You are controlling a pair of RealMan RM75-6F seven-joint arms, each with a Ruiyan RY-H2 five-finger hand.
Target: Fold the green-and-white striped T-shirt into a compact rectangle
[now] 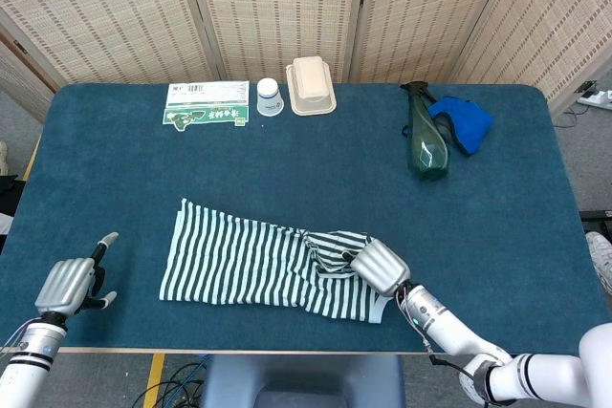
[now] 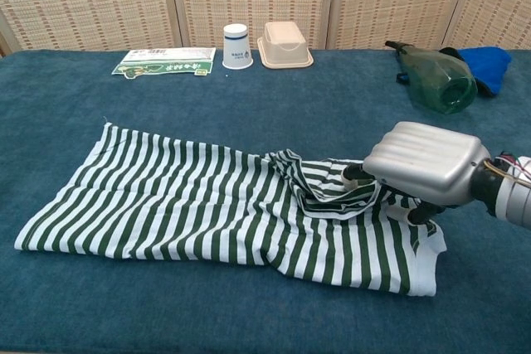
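Right hand [image 2: 425, 173] is low at the near right, back plate up; its fingers are hidden under the plate and in cloth, so which fingers pinch, if any, I cannot tell, but a bunched fold of the shirt [image 2: 207, 209] is under it. The right arm is cut off by the frame edge in chest view. Left hand [image 1: 69, 282] shows only in head view, at the near left corner, apart from the shirt, fingers a bit spread and holding nothing; its arm is cut off at the bottom edge.

The surface [image 1: 115, 188] is covered w/ dark blue-green cloth; a pale front edge shows in head view. Behind it stand woven folding screens [image 1: 277, 7].

The shirt lies flat on the near middle of the surface, long side left to right, green & white stripes. Its left part is smooth; the right part is rumpled, w/ a raised fold just beside the right hand.

At the far edge: a flat packet [image 2: 164, 61], a paper cup [image 2: 237, 46] and a beige container [image 2: 284, 43] just beside it. Far right: a green bottle [image 2: 434, 76] on its side, touching a blue cloth [image 2: 486, 65].
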